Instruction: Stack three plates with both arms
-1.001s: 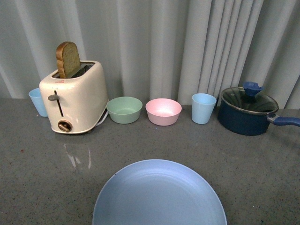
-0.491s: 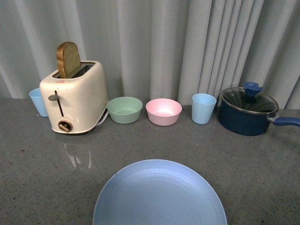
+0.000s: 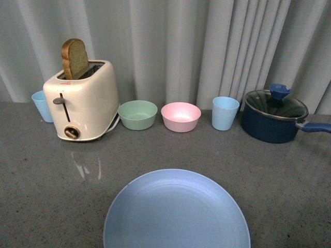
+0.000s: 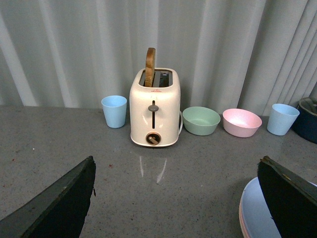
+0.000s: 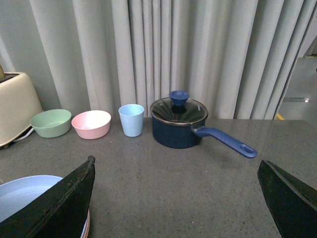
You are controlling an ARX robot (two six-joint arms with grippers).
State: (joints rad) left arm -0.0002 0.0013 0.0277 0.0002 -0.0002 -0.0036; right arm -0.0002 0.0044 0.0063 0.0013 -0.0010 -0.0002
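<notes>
The light blue plate [image 3: 176, 212] lies on the grey counter [image 3: 46, 170] at the near middle, cut off by the frame's lower edge. In the left wrist view the light blue plate [image 4: 255, 218] tops a stack, with a pink plate's rim [image 4: 240, 208] showing under it. It also shows in the right wrist view [image 5: 22, 193] over a pink rim. The beige plate cannot be made out. My left gripper [image 4: 176, 198] is open and empty, over bare counter beside the stack. My right gripper [image 5: 176, 198] is open and empty on the stack's other side. Neither arm shows in the front view.
Along the curtain stand a cream toaster [image 3: 83, 101] with a slice of bread, a light blue cup [image 3: 41, 106], a mint-green bowl [image 3: 137, 113], a small pink bowl [image 3: 181, 116], another light blue cup [image 3: 225, 112] and a dark blue lidded saucepan [image 3: 274, 121] with its handle pointing right.
The front view has shifted slightly, so the plate and the back-row things sit a little differently in the frame. Nothing on the counter has moved.
</notes>
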